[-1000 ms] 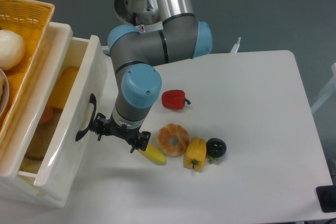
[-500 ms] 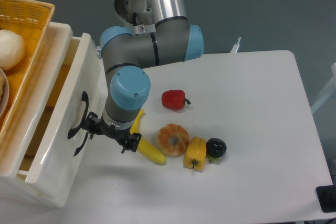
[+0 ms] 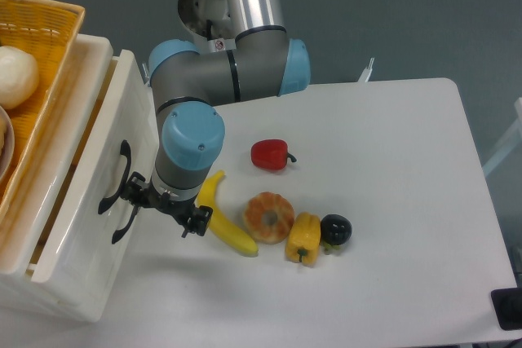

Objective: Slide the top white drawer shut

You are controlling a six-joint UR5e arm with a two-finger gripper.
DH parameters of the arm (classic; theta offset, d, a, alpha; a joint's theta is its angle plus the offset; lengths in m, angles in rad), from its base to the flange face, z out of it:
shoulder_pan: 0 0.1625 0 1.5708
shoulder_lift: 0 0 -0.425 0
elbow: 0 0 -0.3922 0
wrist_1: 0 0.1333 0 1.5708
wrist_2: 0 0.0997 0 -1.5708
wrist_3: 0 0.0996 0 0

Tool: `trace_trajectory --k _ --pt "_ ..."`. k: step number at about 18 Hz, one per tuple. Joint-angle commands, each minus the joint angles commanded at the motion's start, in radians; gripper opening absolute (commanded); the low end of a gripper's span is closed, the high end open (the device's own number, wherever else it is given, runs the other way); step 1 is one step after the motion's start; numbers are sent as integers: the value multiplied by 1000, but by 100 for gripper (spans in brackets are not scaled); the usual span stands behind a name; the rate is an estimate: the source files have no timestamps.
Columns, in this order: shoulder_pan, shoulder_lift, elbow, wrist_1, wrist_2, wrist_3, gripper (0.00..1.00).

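Top white drawer (image 3: pixel 81 201), table's left edge: rigid, glossy, slippery; push flat front beside handle. Pincer (image 3: pixel 160 211) fingers' spread unclear.

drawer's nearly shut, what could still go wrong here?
1. The hand meets the glossy white top drawer beside its black curved handle, off-centre; the drawer could skew and jam with a gap still open.
2. The hand's outer finger sits well above the yellow banana; pulling back too low could knock it.
3. The orange wicker basket sits just above; further pushing may jolt it.
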Motion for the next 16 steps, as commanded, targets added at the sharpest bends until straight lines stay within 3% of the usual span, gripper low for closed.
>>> trace_trajectory --k 16 --pt "-9 0 -3 0 0 -2 100"
